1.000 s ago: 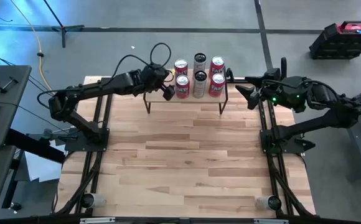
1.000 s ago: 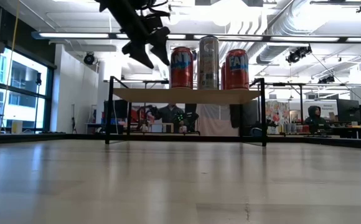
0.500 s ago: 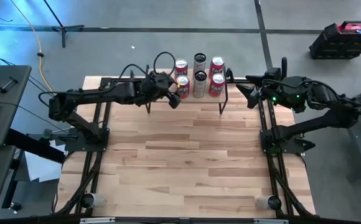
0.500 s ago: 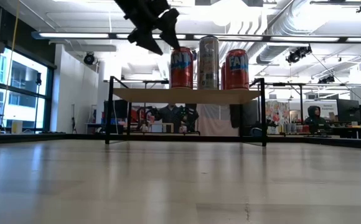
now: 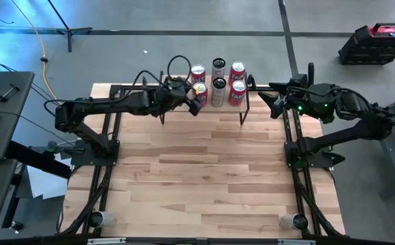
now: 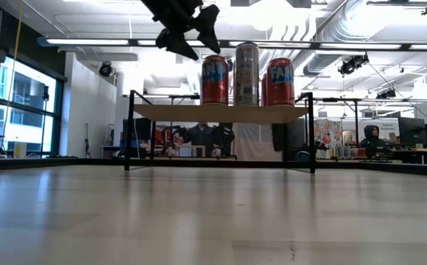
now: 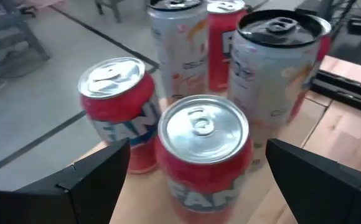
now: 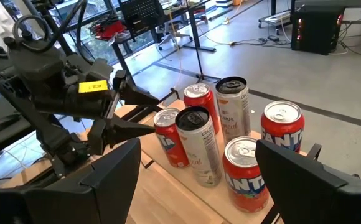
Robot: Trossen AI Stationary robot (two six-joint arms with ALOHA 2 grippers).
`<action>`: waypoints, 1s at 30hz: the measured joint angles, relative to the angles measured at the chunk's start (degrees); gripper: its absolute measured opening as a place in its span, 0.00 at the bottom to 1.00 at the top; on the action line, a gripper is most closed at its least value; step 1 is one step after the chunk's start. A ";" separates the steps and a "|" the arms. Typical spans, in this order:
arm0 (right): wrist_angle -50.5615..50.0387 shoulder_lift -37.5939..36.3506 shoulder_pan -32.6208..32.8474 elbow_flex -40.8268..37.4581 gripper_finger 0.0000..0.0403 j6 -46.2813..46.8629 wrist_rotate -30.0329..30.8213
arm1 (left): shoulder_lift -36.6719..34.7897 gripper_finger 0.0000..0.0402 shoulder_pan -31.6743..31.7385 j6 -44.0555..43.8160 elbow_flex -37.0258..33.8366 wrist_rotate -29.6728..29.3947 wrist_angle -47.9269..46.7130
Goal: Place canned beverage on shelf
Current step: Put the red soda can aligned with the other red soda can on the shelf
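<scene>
Several beverage cans, red and silver, stand upright in two rows on the shelf (image 6: pixel 221 112) at the table's far middle. The front-left red can (image 7: pixel 204 149) is the one nearest my left gripper (image 5: pixel 195 102). That gripper is open and hangs above and just left of this can (image 6: pixel 215 79). In the left wrist view its two fingers (image 7: pixel 99 174) stand wide on either side of the can with gaps between, touching nothing. My right gripper (image 5: pixel 271 102) waits open, raised beside the shelf's right end.
The tall silver cans (image 5: pixel 218 88) stand in the middle of the rows, with more red cans (image 5: pixel 237 92) on the right. The shelf's thin black legs (image 6: pixel 130 132) stand on the wooden tabletop (image 5: pixel 204 170), which stretches toward the near edge.
My left gripper has swung toward the table's right, toward the front-left red can, rising a little and tipping up from a steeper downward slant. It stayed open. The cans and my right arm have kept still.
</scene>
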 joint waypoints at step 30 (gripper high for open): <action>0.28 1.35 -0.07 0.00 0.75 0.15 0.05 | 6.17 0.91 1.07 -0.08 -0.02 -1.13 6.16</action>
